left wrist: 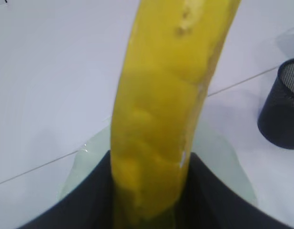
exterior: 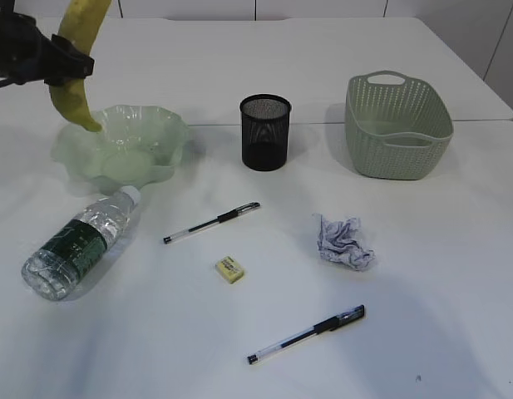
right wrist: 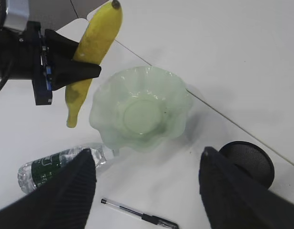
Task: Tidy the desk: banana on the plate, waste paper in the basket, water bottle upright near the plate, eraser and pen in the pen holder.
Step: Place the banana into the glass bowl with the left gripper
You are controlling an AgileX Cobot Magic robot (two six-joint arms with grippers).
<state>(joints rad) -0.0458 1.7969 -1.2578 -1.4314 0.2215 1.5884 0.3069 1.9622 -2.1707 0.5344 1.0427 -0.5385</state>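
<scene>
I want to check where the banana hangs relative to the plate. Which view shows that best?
The right wrist view: the whole banana hangs beside the plate rim. The exterior view cuts off its top; the left wrist view shows only a close-up of its peel.

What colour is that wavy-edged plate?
Pale translucent green plate, clearest in the right wrist view.

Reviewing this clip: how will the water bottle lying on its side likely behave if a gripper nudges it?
The water bottle lies on its round side, so it will probably roll. Its clear, thin-looking plastic may flex when squeezed. How full it is, hence its weight, cannot be told.
</scene>
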